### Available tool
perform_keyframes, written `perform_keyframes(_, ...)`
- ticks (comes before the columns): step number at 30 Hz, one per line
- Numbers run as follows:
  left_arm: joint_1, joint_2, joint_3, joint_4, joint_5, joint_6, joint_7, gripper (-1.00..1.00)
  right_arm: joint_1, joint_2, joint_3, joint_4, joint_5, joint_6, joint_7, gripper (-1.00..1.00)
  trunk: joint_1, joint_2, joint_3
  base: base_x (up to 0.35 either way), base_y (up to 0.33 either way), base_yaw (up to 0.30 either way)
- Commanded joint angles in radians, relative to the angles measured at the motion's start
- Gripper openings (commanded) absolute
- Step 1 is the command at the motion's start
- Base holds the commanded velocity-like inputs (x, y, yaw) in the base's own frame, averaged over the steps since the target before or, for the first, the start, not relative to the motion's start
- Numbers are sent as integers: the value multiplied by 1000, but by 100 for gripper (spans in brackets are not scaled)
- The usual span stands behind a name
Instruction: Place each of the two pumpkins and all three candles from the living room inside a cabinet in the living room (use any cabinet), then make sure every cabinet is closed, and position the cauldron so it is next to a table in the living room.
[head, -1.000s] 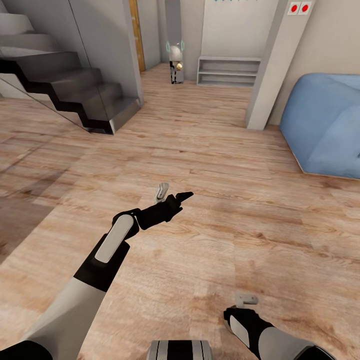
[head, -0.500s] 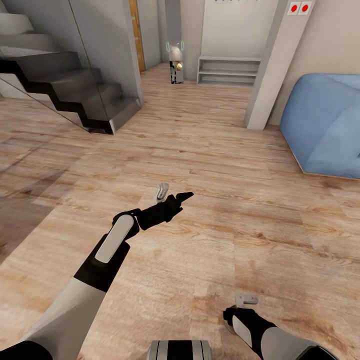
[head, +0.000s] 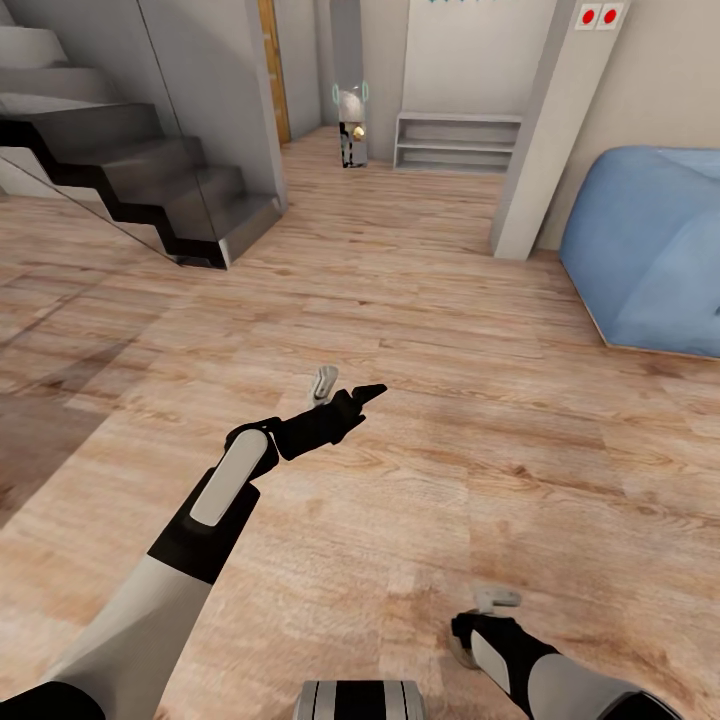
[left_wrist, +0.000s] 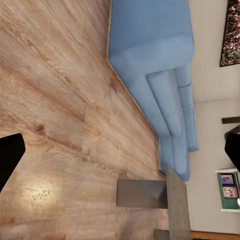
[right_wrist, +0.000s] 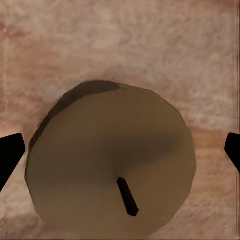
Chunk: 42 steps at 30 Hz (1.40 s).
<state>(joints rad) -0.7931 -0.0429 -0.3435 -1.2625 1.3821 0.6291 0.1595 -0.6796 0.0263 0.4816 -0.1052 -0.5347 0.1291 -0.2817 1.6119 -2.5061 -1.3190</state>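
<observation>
In the head view the left gripper (head: 340, 390) sits mid-frame over bare wood floor (head: 480, 330), fingers spread and holding nothing. The right gripper (head: 482, 612) is low at the bottom right, mostly cut off by its own arm. Its wrist view looks straight down on a tan candle (right_wrist: 112, 165) with a dark wick, standing on the floor between the two wide-open fingertips (right_wrist: 10, 155), untouched. A blue sofa (head: 650, 245) is cropped at the right edge, dark stairs (head: 130, 170) at the upper left
</observation>
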Motion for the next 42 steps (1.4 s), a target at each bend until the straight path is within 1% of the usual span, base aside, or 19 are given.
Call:
perform_keyframes(1, 0, 0, 0, 0, 0, 0, 0, 100, 0, -2, 0, 0, 0, 0, 2, 100, 0, 0, 0, 0, 0, 0)
perform_keyframes(5, 0, 0, 0, 0, 0, 0, 0, 100, 0, -13, -1, -1, -1, -2, 27, 100, 0, 0, 0, 0, 0, 0)
perform_keyframes(11, 0, 0, 0, 0, 0, 0, 0, 100, 0, -23, -1, -1, -1, -2, 35, 100, 0, 0, 0, 0, 0, 0)
perform_keyframes(15, 0, 0, 0, 0, 0, 0, 0, 100, 0, -22, -1, -1, -1, -2, 36, 100, 2, -1, -15, 0, 0, 0)
perform_keyframes(19, 0, 0, 0, 0, 0, 0, 0, 100, 0, -22, -1, -1, -1, -2, 37, 100, 2, -1, -15, 0, 0, 0)
perform_keyframes(22, 0, 0, 0, 0, 0, 0, 0, 100, 0, -23, -1, -1, -1, -2, 36, 100, 3, -2, -27, 0, 0, 0)
perform_keyframes(24, 0, 0, 0, 0, 0, 0, 0, 100, 0, -23, -1, -1, -2, -2, 37, 100, 3, -2, -27, 0, 0, 0)
perform_keyframes(30, 0, 0, 0, 0, 0, 0, 0, 100, 0, -22, -1, -1, -2, 0, 37, 100, 6, -3, -50, 0, 0, 0)
perform_keyframes(33, 0, 0, 0, 0, 0, 0, 0, 100, 0, -22, -1, -1, -2, 0, 37, 100, 6, -3, -50, 0, 0, 0)
perform_keyframes(39, 0, 0, 0, 0, 0, 1, 0, 100, 0, -22, -1, -1, -2, 0, 38, 100, 9, -4, -73, 0, 0, 0)
perform_keyframes(41, 0, 0, 0, 0, 0, 0, 0, 100, 0, -22, -1, -1, -2, 0, 38, 100, 9, -4, -73, 0, 0, 0)
perform_keyframes(42, 0, 0, 0, 0, 0, 0, 0, 100, 0, -22, -1, -1, -2, 0, 38, 100, 9, -5, -77, 0, 0, 0)
